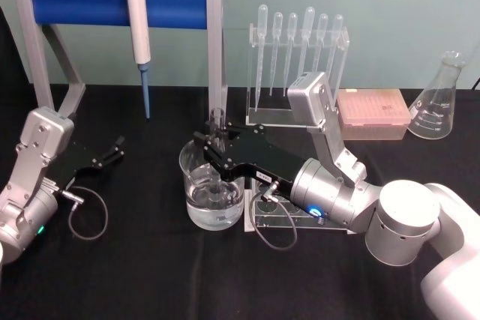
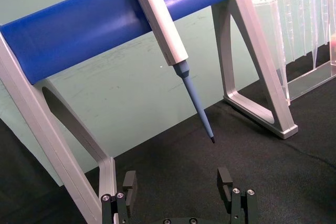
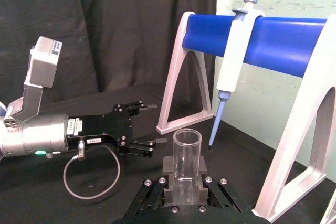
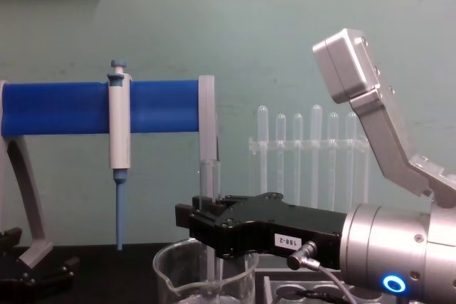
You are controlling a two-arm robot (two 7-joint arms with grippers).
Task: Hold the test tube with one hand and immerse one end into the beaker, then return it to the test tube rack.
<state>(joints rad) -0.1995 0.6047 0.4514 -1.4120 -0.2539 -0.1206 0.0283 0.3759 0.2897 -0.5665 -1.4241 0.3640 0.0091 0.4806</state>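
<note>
Right claw [image 1: 213, 149] grasping upright test tube [image 1: 217, 121], lower end in beaker [image 1: 213, 198], left claw [image 1: 114, 151] released.

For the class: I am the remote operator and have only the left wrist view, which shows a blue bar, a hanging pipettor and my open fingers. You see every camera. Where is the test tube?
Observer: The right gripper is shut on the test tube and holds it upright.
Operator: Is it near the beaker?
Observer: Yes. In the chest view its lower end passes below the rim of the beaker. I cannot tell whether it reaches the clear liquid.
Operator: And where is my gripper relative to that?
Observer: The left gripper is low on the robot's left, apart from the beaker.
</note>
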